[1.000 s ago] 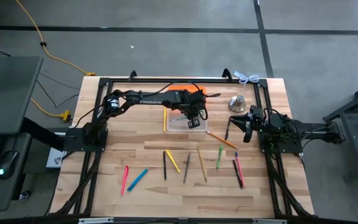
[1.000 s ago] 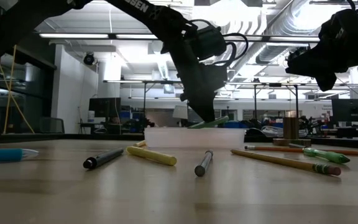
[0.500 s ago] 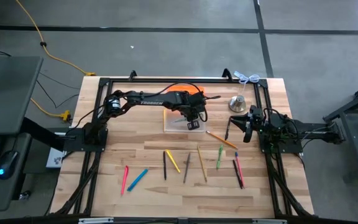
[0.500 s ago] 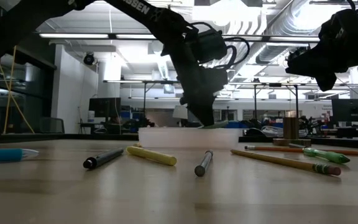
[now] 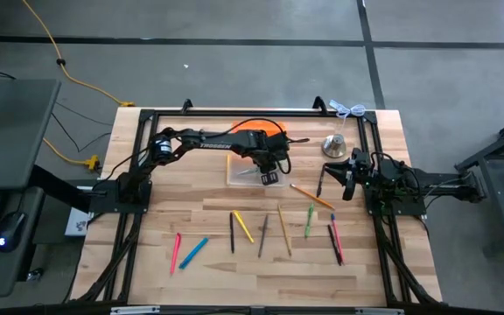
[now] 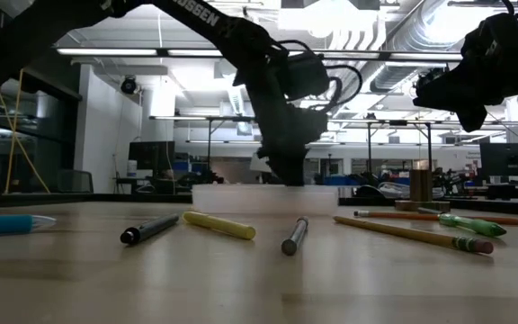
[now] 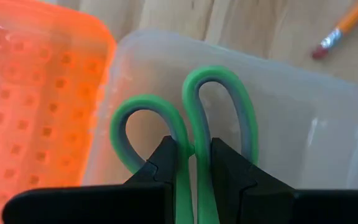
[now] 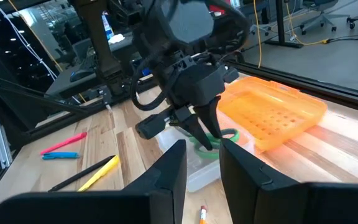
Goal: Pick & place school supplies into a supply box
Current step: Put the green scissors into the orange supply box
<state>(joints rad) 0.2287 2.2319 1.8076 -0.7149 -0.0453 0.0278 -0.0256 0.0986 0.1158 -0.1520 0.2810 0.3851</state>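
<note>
While the left hand (image 7: pixel 193 163) grasps the green-handled scissors (image 7: pixel 185 118) low inside the clear supply box (image 5: pixel 248 168), orange lid (image 7: pixel 30 99) beside it, right hand (image 5: pixel 346 178) aloft near the surface (image 5: pixel 208 271) edge, fingers slightly parted, holding nothing.

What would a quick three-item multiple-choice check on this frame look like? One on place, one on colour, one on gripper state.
1. Where are the scissors?
A. flat on the wood by the pink pen
B. over the clear supply box, in the left gripper
C. on the orange tray

2. What colour are the scissor handles?
A. green
B. red
C. black

3. What state is the left gripper in?
A. wide open and empty
B. shut on a yellow marker
C. shut on the scissors

Answers:
1 B: the left gripper holds the scissors above the supply box.
2 A: both handle loops show green in the left wrist view.
3 C: its fingers clamp the scissors just below the loops.
</note>
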